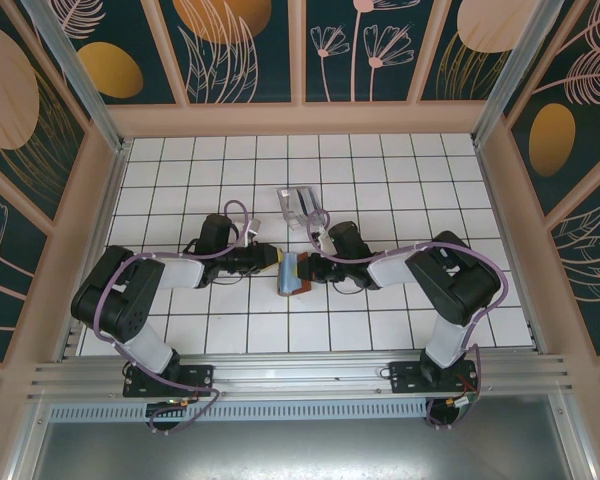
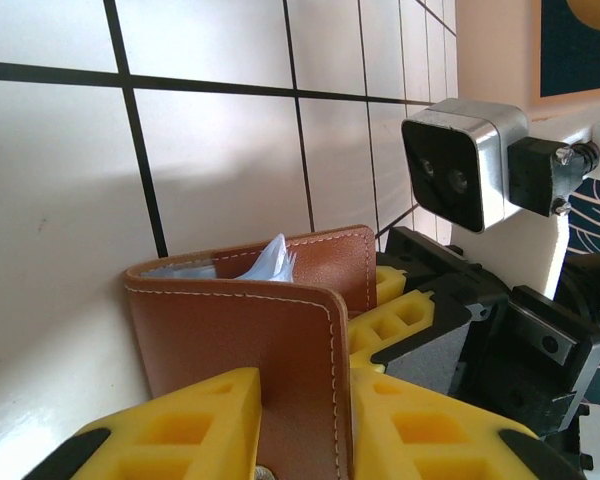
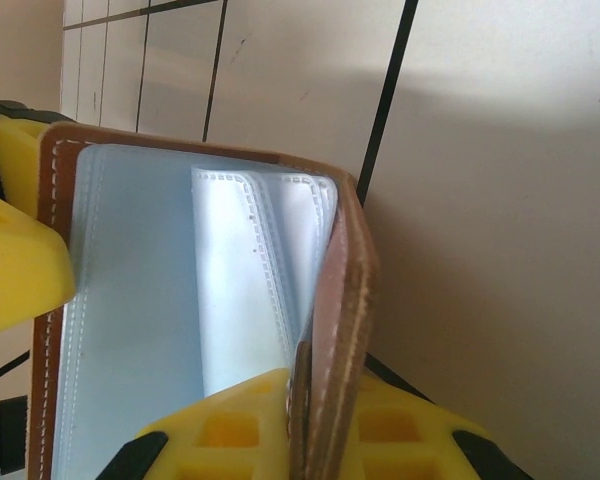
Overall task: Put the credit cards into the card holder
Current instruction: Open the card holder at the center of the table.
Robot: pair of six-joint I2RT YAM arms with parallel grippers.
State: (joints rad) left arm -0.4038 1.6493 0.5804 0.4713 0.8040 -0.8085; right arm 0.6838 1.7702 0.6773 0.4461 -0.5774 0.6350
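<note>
Reddish-brown leather card holder (image 1: 293,276) open, frame centre; right tool (image 3: 320,412) pinches its cover, left tool (image 2: 305,402) grip unclear; pale pockets (image 3: 180,320) contents unclear, loading likely remains

The counter (image 1: 380,160) is a flat white surface, ruled by thin dark lines into a grid of square tiles, with pale rails closing it in on the left, right and far sides. A clear greyish tray (image 1: 298,203) lies on it toward the far middle. Just nearer, at the centre, is a brown card holder (image 1: 293,275); whether it rests on the tiles cannot be told.
</note>
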